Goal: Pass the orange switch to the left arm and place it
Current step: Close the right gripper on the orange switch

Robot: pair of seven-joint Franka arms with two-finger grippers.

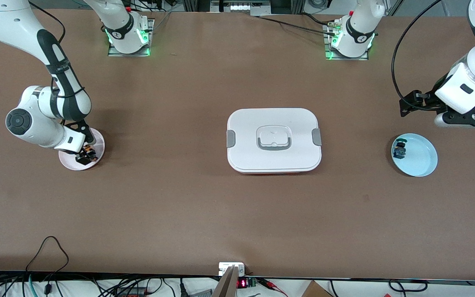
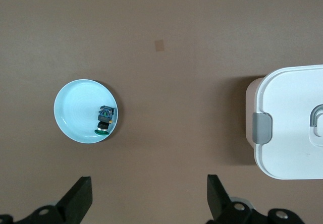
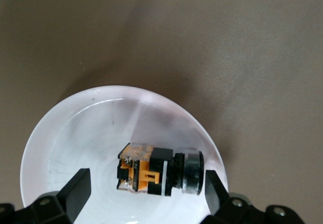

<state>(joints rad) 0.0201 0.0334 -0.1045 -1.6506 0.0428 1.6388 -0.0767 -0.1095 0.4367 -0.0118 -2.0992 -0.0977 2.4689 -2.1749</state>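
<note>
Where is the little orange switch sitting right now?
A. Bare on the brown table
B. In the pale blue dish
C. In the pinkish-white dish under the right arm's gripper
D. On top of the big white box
C: the orange switch lies in the pinkish-white dish, with the open right gripper low over it, fingers on either side; the blue dish holds a different, blue-and-green switch.

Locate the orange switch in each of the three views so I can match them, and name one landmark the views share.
Front view: the orange switch lies on the pink plate at the right arm's end of the table, under the open right gripper.
Left wrist view: not in it.
Right wrist view: low in the picture, on its side on that plate.
Shared landmark: the pink plate joins front and right wrist views.
</note>
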